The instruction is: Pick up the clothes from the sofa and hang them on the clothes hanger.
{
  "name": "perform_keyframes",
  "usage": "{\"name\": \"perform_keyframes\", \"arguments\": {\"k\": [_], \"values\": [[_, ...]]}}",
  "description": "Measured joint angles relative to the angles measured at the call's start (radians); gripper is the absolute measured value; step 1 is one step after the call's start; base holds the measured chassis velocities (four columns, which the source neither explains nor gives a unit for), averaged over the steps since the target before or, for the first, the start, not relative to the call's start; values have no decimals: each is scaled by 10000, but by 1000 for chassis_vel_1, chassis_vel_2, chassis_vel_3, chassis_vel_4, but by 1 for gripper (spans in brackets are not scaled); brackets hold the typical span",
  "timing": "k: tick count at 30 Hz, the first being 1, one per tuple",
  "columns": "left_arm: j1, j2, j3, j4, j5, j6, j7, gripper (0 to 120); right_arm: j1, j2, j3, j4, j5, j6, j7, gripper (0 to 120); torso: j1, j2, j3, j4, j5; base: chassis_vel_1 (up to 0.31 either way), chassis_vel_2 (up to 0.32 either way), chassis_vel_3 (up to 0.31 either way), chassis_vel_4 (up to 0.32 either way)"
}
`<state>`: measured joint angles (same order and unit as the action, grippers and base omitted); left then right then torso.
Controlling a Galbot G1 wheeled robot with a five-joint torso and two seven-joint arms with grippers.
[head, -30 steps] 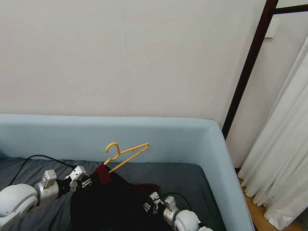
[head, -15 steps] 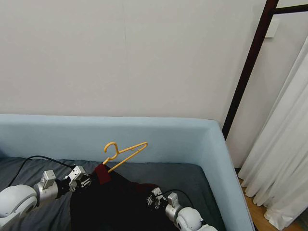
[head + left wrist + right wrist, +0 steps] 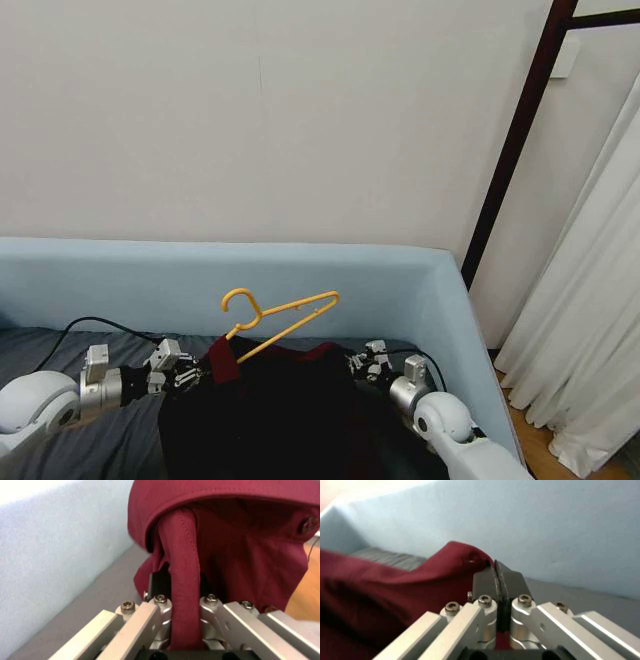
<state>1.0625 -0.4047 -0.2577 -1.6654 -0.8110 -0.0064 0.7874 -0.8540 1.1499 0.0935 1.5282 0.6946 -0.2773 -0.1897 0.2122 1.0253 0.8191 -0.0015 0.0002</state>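
Both left gripper [image 3: 190, 375] and right gripper [image 3: 358, 361] fingers clamp maroon shirt [image 3: 285, 400], hanger [image 3: 287, 309] protruding, over sofa [image 3: 330, 280].

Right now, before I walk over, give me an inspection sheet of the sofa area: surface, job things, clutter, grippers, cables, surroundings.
Surface: light blue sofa with a grey seat.
Job's things: dark red shirt stretched between the two grippers over the seat; yellow hanger tilted above it, lower end hidden in the fabric.
Clutter: nothing seen.
Grippers: left gripper shut on a fold of the shirt; right gripper shut on its opposite edge.
Cables: black cable looping from the left arm over the seat; another at the right wrist.
Surroundings: pale wall, dark pole, white curtain, wooden floor.
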Motion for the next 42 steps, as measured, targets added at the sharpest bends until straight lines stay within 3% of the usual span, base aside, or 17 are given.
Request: {"name": "perform_keyframes", "arguments": {"k": [9, 17, 25, 36, 42], "values": [[-314, -24, 223, 194, 1086, -67, 642, 1, 179, -384, 328, 689, 215, -381, 848, 0, 0, 0, 0, 1, 0, 0, 0, 0, 0], [-627, -40, 582, 103, 1628, -47, 159, 1, 293, -611, 590, 1509, 279, -313, 1018, 0, 0, 0, 1, 1, -1, 0, 0, 0, 0], [-558, -51, 554, -29, 1846, 34, -239, 1, 111, -890, 1011, 2496, 632, 610, 69, 0, 0, 0, 0, 1, -2, 0, 0, 0, 0], [-199, -387, 107, -394, 1786, 168, -1081, 1, -361, -1322, 834, 4196, 2856, 2581, -1709, 0, 0, 0, -1, 0, -3, 0, 0, 0, 0], [113, -593, -368, -760, 1367, 291, -1293, 1, -728, -1478, 644, 4617, 2974, 2858, -2001, 0, 0, 0, -1, 1, -4, 0, 0, 0, 0]]}}
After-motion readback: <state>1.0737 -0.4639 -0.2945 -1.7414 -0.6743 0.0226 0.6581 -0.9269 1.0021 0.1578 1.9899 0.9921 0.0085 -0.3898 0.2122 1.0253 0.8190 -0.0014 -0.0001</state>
